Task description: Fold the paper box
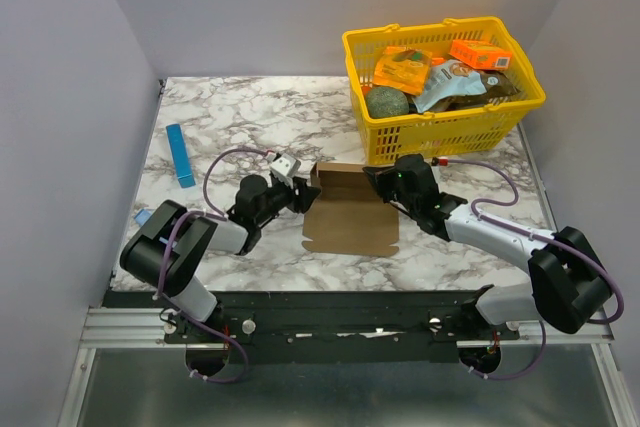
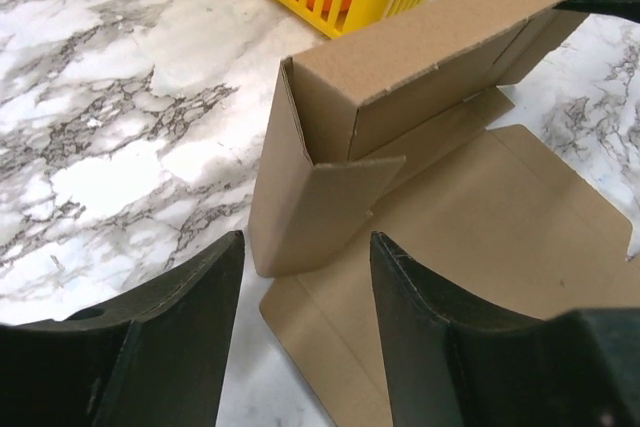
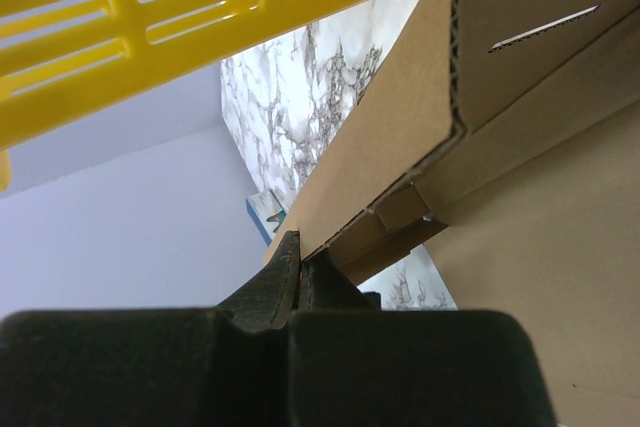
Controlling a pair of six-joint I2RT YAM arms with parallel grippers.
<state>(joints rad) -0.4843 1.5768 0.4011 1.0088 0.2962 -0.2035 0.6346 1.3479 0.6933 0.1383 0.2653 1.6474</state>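
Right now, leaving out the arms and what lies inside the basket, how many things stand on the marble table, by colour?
Brown: 1, the creased cardboard paper box
Yellow: 1, the slotted plastic basket
Blue: 2, the long thin strip and a small blue-and-white item
Total: 4

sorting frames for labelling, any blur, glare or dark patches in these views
top external: even light, paper box sharp, no obvious glare; left wrist: box crisp, left gripper nearly black; right wrist: right gripper dark and soft, yellow basket bright
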